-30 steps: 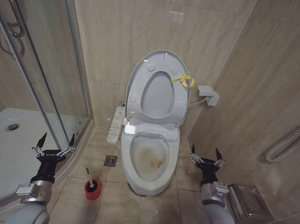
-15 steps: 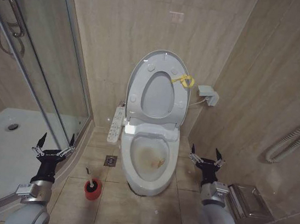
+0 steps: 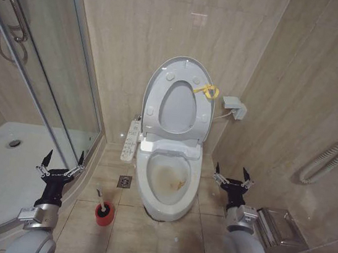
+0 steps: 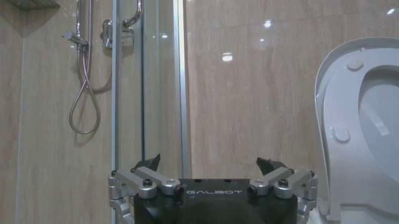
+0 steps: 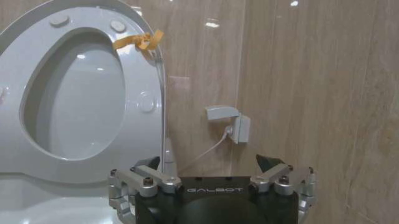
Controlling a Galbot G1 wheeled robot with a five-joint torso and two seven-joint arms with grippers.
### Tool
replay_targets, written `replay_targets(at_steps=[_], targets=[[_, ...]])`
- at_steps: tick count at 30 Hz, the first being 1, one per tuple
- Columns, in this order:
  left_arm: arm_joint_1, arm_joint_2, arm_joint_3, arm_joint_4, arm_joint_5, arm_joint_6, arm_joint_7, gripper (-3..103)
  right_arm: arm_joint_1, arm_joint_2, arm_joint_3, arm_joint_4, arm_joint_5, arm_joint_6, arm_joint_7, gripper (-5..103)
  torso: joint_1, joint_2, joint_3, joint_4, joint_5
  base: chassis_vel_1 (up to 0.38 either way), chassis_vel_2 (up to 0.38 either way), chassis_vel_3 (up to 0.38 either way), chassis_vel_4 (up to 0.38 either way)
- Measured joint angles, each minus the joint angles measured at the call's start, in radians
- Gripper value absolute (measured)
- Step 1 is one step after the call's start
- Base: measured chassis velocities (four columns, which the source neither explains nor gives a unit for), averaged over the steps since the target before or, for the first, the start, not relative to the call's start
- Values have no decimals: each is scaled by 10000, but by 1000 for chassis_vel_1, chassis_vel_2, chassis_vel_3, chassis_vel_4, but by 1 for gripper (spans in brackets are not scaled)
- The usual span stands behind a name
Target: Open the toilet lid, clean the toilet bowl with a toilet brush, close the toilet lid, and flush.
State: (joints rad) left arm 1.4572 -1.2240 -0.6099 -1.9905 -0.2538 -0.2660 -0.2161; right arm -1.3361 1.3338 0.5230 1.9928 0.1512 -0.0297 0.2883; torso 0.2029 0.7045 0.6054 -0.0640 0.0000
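Observation:
The toilet lid [image 3: 179, 109] stands upright against the wall with the seat ring raised against it, and a yellow loop [image 3: 210, 91] hangs at its edge. Below it the toilet bowl [image 3: 168, 179] lies uncovered, with yellowish-brown stains inside. The toilet brush [image 3: 101, 200] stands in a red cup [image 3: 105, 216] on the floor left of the bowl. My left gripper [image 3: 64, 158] is open, low on the left near the shower edge. Open too, my right gripper [image 3: 231, 172] is held low to the right of the bowl. The lid [image 5: 74, 107] and loop [image 5: 140, 41] show beyond the right gripper [image 5: 209, 161]. The left gripper [image 4: 209, 162] faces the wall beside the lid [image 4: 324, 116].
A glass shower enclosure [image 3: 45, 73] closes off the left side. A white control panel [image 3: 131, 139] hangs left of the toilet, with a floor drain [image 3: 124, 182] below it. A wall box [image 3: 235, 106] with a cable is at the right. A metal box [image 3: 280, 227] is mounted low on the right wall.
Both arms and the toilet stand as before. The brush's white handle now shows a little more above the red cup.

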Motion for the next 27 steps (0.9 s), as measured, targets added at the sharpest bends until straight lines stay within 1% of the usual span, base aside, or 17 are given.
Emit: replay_targets(at_steps=[21,22,23,24,25,27], targets=[[6,-25,1,-1,2,38,7,100,0,0,0,0,0,0,0,100,0,0,0,-1,0,0,0,0,0],[23,-83,12,-23,12,140,33,100,0,0,0,0,0,0,1,100,0,0,0,-1,2,0,0,0,0],[78,-242,67,-103,50,412,116,100,0,0,0,0,0,0,0,100,0,0,0,-1,2,0,0,0,0],[78,-242,67,-103,50,412,116,100,0,0,0,0,0,0,0,100,0,0,0,-1,2,0,0,0,0],[130,-378,110,-171,83,638,183,100,0,0,0,0,0,0,0,100,0,0,0,0,2,0,0,0,0],[294,-828,257,-423,199,1415,412,100,0,-1,0,0,0,0,0,100,0,0,0,0,3,0,0,0,0]])
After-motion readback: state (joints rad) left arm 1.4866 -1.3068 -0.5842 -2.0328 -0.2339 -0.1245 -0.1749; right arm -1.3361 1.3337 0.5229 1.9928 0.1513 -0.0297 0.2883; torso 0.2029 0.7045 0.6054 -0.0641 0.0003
